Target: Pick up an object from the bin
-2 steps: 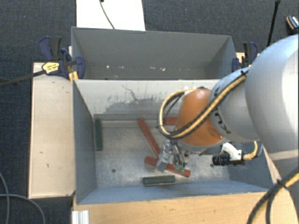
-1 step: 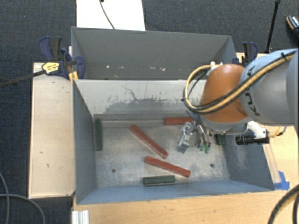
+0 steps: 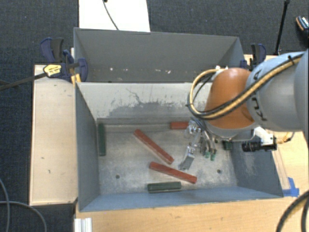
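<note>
Lying nearest, a dark green bar [image 3: 164, 187] runs along the front wall of the bin [image 3: 87, 178]. Just behind it, a red stick [image 3: 173, 172] rests flat, its long axis left-right and slightly slanted. The tool [image 3: 186, 162] hangs over its right half. Nothing is lifted yet, so the grasp is left to do. Whether the tool is released or clenched, I cannot tell.

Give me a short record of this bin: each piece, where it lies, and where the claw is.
claw: right of middle, just above the front red-brown stick's right half
diagonal red-brown stick: mid-floor
front red-brown stick: nearer the front
left green stick: along left wall
front green stick: along front wall
orange piece: at back wall
</note>
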Controlling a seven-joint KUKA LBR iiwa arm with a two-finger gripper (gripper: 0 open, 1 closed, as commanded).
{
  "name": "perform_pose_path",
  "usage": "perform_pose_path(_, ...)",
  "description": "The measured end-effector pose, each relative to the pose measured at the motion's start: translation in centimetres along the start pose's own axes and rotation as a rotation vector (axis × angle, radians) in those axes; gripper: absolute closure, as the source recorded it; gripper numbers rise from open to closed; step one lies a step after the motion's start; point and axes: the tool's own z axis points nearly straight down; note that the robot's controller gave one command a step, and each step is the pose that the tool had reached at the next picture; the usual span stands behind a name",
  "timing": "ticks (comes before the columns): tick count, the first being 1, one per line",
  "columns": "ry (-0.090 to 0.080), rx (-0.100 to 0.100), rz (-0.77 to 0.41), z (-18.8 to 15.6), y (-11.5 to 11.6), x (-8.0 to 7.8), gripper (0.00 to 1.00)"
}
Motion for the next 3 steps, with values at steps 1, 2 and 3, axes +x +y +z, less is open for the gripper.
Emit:
perform_pose_path(1, 0.000, -0.003, -0.007, 6.4, 7.2, -0.9, 0.00)
perform_pose_path(2, -0.002, -0.002, -0.005, 6.0, 6.8, -1.1, 1.00)
perform_pose_path(3, -0.007, -0.007, 0.018, -7.0, 11.7, -1.3, 1.00)
